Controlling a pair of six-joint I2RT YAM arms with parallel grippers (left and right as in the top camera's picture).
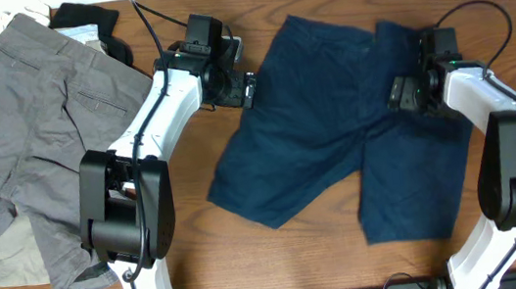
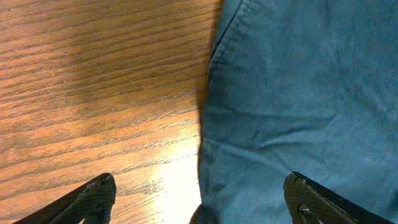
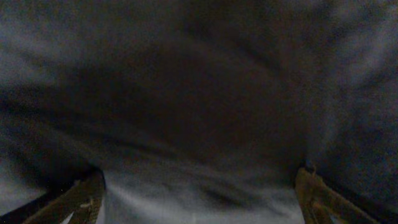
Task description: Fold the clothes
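Note:
The dark navy shorts [image 1: 335, 125] lie spread flat on the wooden table, waistband toward the back, two wide legs toward the front. My left gripper [image 1: 247, 90] is open at the shorts' left edge; in the left wrist view its fingers [image 2: 199, 202] straddle the hem where cloth [image 2: 298, 93] meets wood. My right gripper [image 1: 398, 94] is open and sits low over the right part of the shorts; in the right wrist view its fingers [image 3: 199, 199] are spread over dark cloth [image 3: 199, 93], which fills the frame.
Grey shorts with a welt back pocket [image 1: 30, 133] lie at the left of the table over beige cloth [image 1: 6, 259]. Black and white garments [image 1: 85, 23] sit at the back left. Bare wood [image 1: 282, 260] shows at the front.

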